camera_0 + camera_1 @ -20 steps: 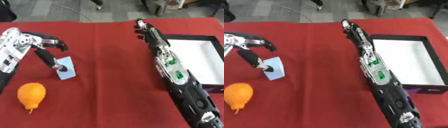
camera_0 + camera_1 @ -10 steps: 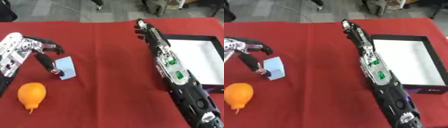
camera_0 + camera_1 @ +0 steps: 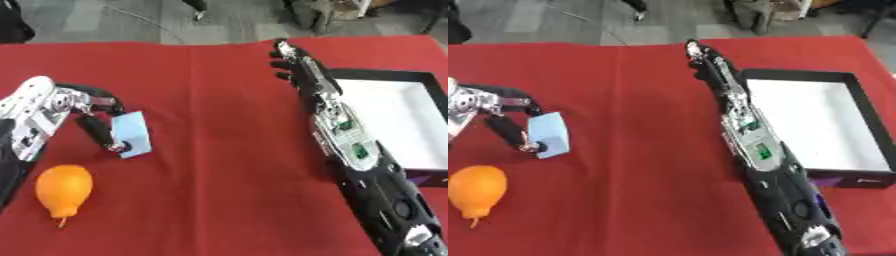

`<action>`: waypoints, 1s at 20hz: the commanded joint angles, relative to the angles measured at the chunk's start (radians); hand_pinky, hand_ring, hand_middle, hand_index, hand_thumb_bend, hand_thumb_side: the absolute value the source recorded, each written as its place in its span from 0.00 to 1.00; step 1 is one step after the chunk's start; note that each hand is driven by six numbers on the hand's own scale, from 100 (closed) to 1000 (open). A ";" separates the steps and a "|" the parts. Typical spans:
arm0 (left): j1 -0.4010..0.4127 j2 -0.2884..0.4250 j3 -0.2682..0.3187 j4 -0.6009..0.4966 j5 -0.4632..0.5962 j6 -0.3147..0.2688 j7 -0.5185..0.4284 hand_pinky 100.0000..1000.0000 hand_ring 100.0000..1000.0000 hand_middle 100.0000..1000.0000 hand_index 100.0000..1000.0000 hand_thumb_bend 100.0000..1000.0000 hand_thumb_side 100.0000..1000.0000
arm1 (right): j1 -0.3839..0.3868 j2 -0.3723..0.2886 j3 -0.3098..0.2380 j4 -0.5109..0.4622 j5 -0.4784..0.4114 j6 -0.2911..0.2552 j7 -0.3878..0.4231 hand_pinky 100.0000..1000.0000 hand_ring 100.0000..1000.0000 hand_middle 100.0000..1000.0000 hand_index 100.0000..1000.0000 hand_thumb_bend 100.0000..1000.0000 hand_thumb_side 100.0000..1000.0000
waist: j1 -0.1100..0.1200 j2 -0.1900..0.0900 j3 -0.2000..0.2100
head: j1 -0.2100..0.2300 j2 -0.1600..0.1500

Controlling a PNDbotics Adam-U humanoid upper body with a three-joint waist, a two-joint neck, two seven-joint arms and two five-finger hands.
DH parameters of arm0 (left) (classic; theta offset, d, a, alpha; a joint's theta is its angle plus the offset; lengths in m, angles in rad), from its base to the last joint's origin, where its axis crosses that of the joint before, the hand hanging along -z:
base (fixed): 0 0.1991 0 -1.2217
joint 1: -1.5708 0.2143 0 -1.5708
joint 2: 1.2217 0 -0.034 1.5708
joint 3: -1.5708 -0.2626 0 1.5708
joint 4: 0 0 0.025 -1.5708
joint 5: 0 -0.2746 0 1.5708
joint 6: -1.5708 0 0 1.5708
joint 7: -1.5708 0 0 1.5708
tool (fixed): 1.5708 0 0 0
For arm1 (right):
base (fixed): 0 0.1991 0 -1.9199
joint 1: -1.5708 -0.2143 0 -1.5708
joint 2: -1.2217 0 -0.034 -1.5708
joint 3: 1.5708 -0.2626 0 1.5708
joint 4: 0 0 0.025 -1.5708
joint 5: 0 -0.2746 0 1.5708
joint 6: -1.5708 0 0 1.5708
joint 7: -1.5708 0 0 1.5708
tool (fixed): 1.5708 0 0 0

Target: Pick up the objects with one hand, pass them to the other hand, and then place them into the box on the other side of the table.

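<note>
Left hand (image 3: 83, 107) pinching light blue block (image 3: 131, 134).
Block at counter's (image 3: 210, 150) left, tilted, just beyond orange fruit (image 3: 63, 187); right hand (image 3: 293, 62) stretched flat, released, beside black box (image 3: 866, 115).

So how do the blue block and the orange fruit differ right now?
The blue block is flat-sided and pale blue; the orange fruit is rounded, with a small stem tip. The left hand has fingers curled round the block, which sits tilted; the fruit lies untouched, nearer the table's near edge. Both are on the red cloth, left of the right hand.
</note>
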 commanded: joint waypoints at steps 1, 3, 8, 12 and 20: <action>-0.009 0.018 0.016 -0.043 0.018 0.014 0.000 0.94 0.81 0.62 0.63 0.00 0.25 | -0.016 -0.015 -0.003 -0.026 -0.006 -0.002 -0.004 0.88 0.84 0.78 0.86 0.00 0.82 | 0.000 -0.029 0.000 | 0.002 -0.002; -0.004 0.029 0.023 -0.086 0.045 0.031 0.000 0.89 0.76 0.57 0.57 0.00 0.23 | -0.019 -0.018 -0.003 -0.034 -0.009 -0.004 -0.004 0.88 0.84 0.78 0.86 0.00 0.82 | 0.000 -0.031 0.002 | 0.001 -0.002; 0.023 0.074 0.063 -0.269 0.142 0.096 0.043 0.75 0.65 0.49 0.50 0.00 0.15 | -0.031 -0.031 -0.001 -0.077 -0.009 -0.008 -0.001 0.88 0.84 0.78 0.86 0.00 0.80 | -0.003 -0.033 0.008 | -0.006 -0.005; 0.068 0.101 0.074 -0.374 0.216 0.128 0.189 0.74 0.60 0.46 0.49 0.00 0.17 | -0.055 -0.051 0.013 -0.145 0.029 0.026 0.031 0.88 0.85 0.79 0.86 0.00 0.77 | -0.008 -0.033 0.011 | -0.012 -0.009; 0.173 0.078 0.068 -0.429 0.391 0.006 0.555 0.67 0.51 0.43 0.48 0.00 0.32 | -0.121 -0.110 0.069 -0.330 0.334 0.124 0.368 0.89 0.90 0.83 0.88 0.00 0.47 | -0.017 -0.030 0.012 | -0.020 -0.013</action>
